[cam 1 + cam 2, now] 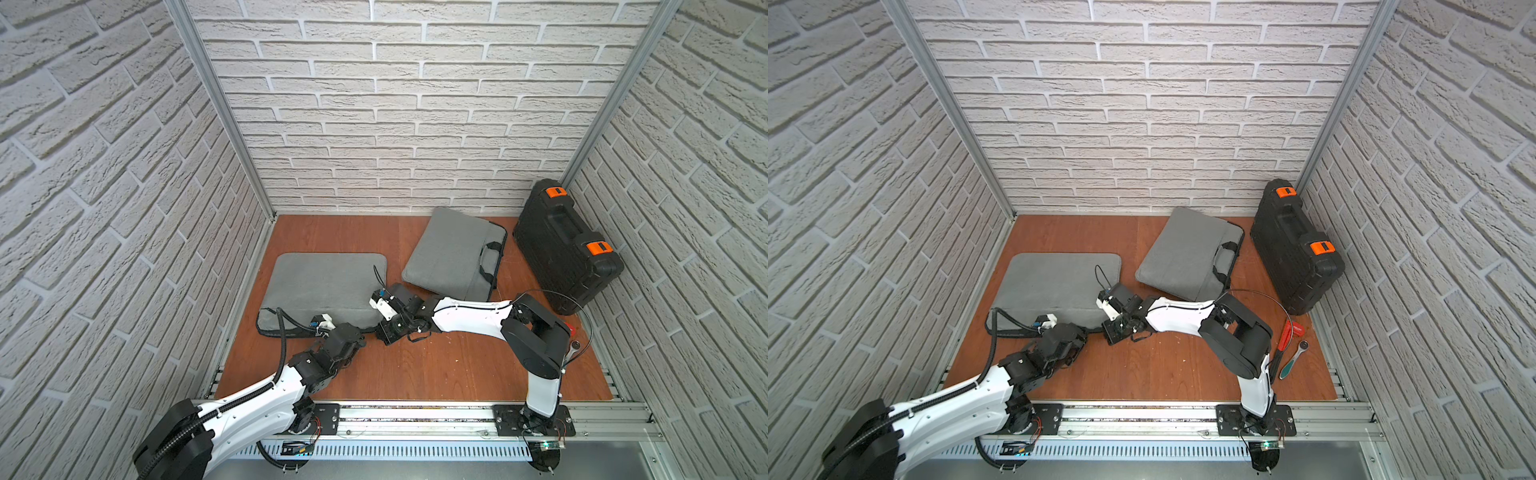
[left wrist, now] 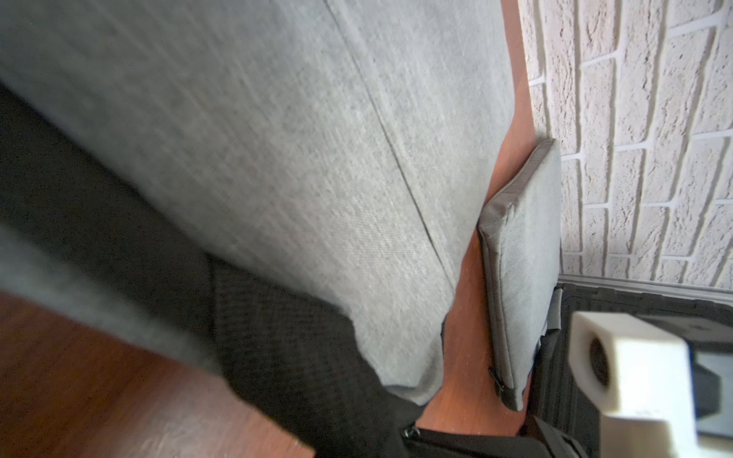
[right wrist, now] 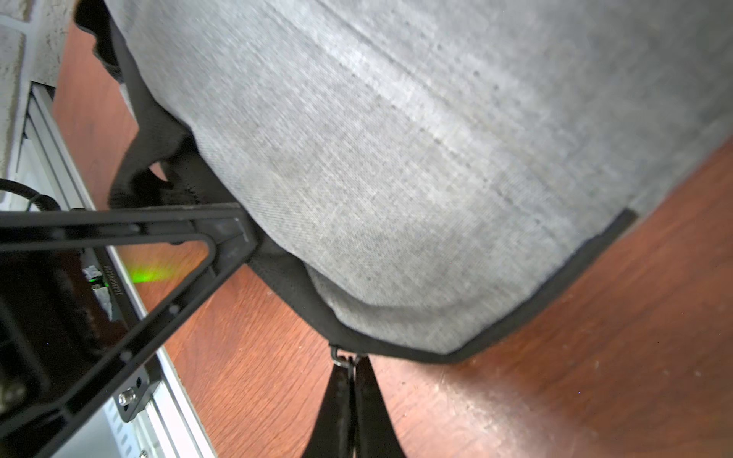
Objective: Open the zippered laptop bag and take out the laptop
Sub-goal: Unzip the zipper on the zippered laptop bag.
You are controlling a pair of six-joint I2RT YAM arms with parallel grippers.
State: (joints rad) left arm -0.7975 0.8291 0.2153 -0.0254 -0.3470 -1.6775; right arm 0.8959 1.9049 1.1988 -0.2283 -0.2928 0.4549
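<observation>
Bags sit on the wooden surface, two of them, both grey. The laptop bag lies flat toward the left wall, its black-trimmed zip edge facing the robot. It looks padded and full, but the zip is closed wherever I can see it, so whatever is inside is hidden. The left fingers are clenched on the black trim of that edge. The right fingers are pinched together on the small metal zipper pull at the bag's near right corner. In both top views the arms cover that stretch of edge, so the grips show only in the wrist views, where the cloth is blurred.

The second bag, with black handles, has its far corner against the back wall and is also closed. A black tool case with orange latches stands shut in the far right corner. By the right arm's base lie a wrench and a red-handled tool. The white lettering on the red one is too small to read, as is the print on a left finger.
</observation>
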